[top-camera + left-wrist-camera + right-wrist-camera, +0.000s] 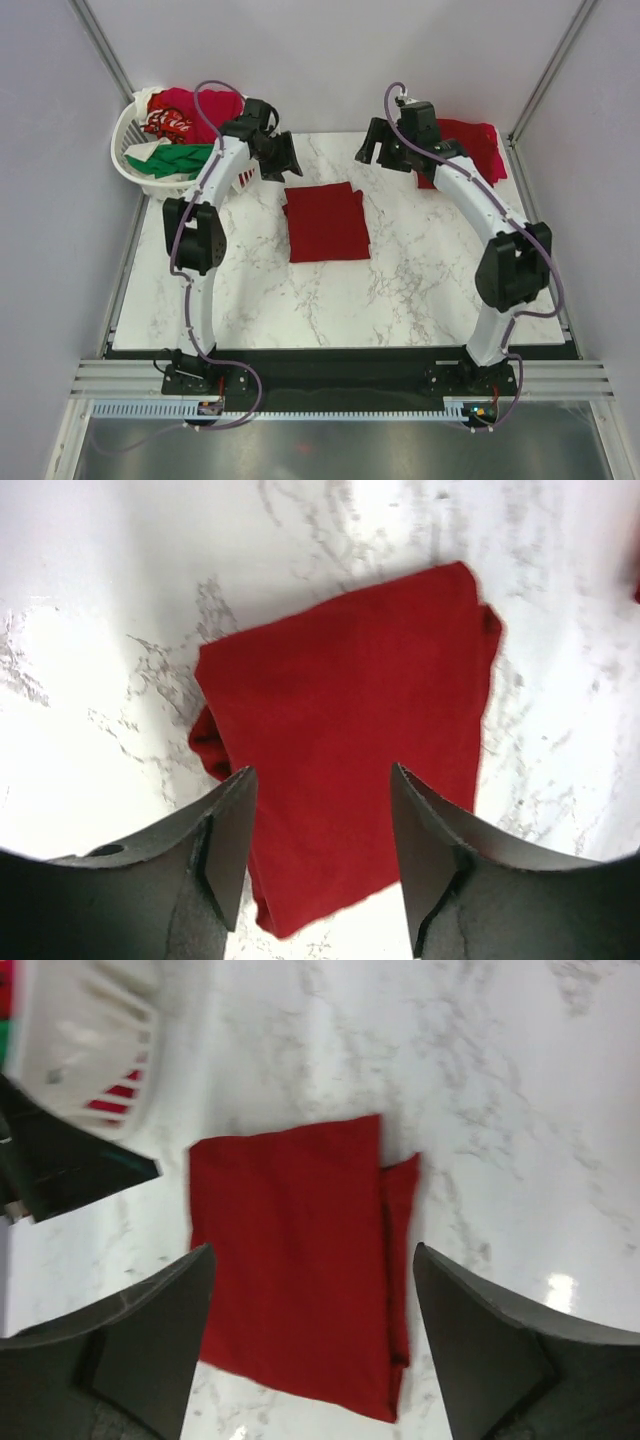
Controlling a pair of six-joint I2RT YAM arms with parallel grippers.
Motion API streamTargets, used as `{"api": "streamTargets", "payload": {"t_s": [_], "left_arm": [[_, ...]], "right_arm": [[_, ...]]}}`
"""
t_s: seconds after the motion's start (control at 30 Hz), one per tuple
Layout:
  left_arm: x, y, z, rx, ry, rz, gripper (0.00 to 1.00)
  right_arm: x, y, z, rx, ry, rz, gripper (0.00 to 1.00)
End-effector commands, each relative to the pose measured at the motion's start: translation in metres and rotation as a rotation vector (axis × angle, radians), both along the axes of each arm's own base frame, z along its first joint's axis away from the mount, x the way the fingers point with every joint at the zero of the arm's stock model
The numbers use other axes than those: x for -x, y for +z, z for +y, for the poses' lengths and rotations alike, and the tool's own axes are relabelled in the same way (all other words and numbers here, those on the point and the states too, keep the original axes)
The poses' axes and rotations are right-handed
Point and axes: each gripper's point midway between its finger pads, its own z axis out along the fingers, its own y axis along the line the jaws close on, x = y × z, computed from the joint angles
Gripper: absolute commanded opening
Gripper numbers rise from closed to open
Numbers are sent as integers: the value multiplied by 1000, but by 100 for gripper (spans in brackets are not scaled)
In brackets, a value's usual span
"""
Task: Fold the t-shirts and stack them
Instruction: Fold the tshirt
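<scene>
The left tool (320,775) and the right tool (312,1252) both hang with fingers spread wide, holding nothing. Below and between them lies a dark red cloth t-shirt (326,222), folded into a flat rectangle with an under-layer peeking out along one side, on the white marbled table (250,290).

A dark red cloth t-shirt (327,222) lies folded flat, rectangular, central on the marble table (250,300); another red t-shirt (478,145) lies far right.
</scene>
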Motion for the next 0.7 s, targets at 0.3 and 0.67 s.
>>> {"api": "streamTargets", "payload": {"t_s": [0.3,0.67], "left_arm": [[99,12,-29,-29,-130,-40,44],[148,-123,-10,-99,-77,191,40]], "right_arm": [[73,-66,79,-259,361,83,22],[80,-155,20,-43,191,256,10]]}}
